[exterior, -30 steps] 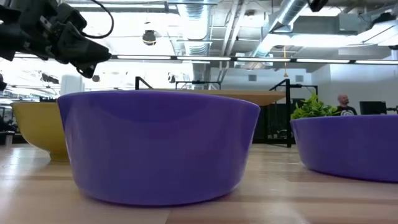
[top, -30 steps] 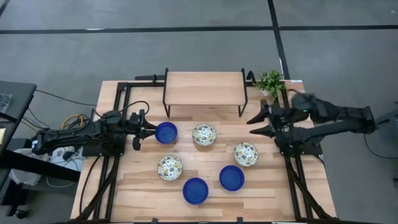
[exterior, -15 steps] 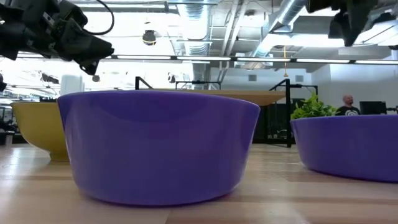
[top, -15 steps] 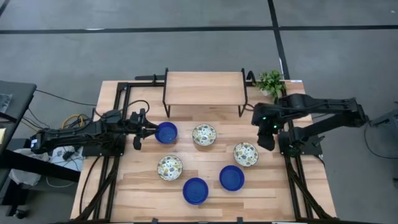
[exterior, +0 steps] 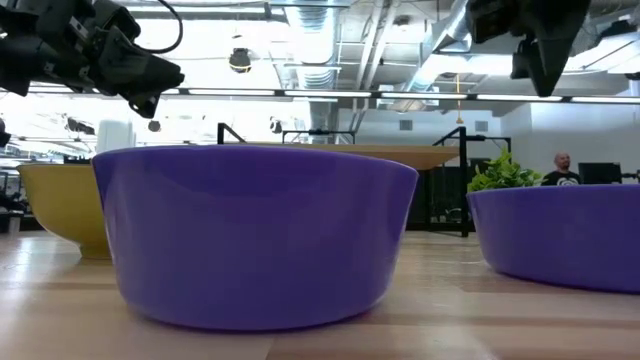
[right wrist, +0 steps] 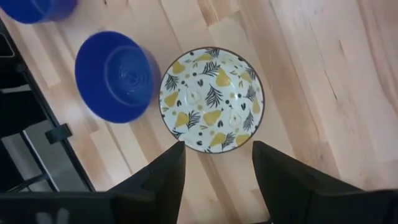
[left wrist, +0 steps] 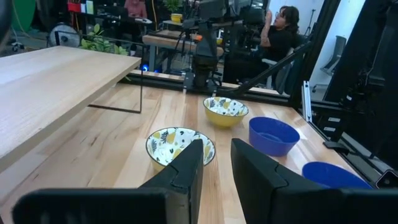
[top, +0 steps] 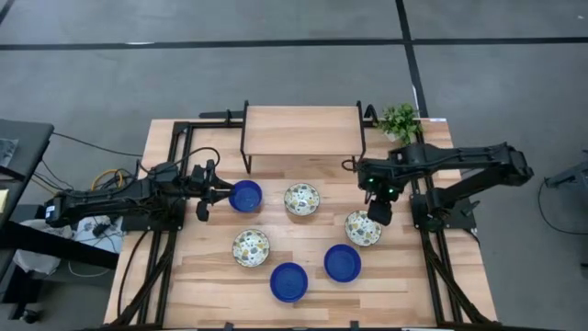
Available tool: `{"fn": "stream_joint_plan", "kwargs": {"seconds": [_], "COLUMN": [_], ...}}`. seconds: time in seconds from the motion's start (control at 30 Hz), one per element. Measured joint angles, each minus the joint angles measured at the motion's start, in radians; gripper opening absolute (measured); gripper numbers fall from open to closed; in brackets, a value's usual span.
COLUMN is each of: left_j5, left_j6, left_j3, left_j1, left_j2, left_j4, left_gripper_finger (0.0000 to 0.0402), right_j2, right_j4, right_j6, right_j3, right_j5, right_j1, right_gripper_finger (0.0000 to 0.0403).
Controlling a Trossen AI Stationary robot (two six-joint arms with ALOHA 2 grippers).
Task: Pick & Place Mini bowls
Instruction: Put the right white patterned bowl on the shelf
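Right gripper [top: 379, 213] hangs above the table [top: 211, 276] on the right arm's side, its jaws part open and holding nothing. Straight below it in its wrist view lies a patterned bowl [right wrist: 212, 99], upright on the wood, the two dark fingers [right wrist: 166, 174] framing the near rim without touching it. From overhead that same patterned bowl [top: 363, 228] sits just beside the gripper, toward the front of the table, with a blue bowl [top: 342, 262] near it and another blue bowl [top: 288, 281] further along the front edge.

Left gripper [top: 217, 194] reaches in from the left arm's side and hovers high above the rim of a third blue bowl [top: 245, 196]; its jaws are narrow, and they do not pinch the rim. Two more patterned bowls rest apart from both grippers: one in the middle [top: 301, 199], near the wooden shelf [top: 301, 130], and one toward the front left [top: 251, 246]
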Motion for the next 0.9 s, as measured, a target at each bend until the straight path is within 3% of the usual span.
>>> {"fn": "stream_joint_plan", "kwargs": {"seconds": [0.5,0.67,0.9], "left_j5": [0.000,0.000,0.000], "left_j6": [0.000,0.000,0.000], "left_j3": [0.000,0.000,0.000], "left_j1": [0.000,0.000,0.000], "left_j2": [0.000,0.000,0.000], "left_j4": [0.009,0.014,0.015], "left_gripper_finger": [0.0082,0.0082,0.0082], "right_j2": [0.162,0.188,0.191], "right_j4": [0.001,0.030,0.069], "right_j6": [-0.020,-0.036,-0.029], "right_j3": [0.000,0.000,-0.030], "right_j5": [-0.049,-0.057,0.119], "right_j1": [0.014,0.127,0.322], "right_gripper_finger": [0.0172,0.0162,0.0147]}}
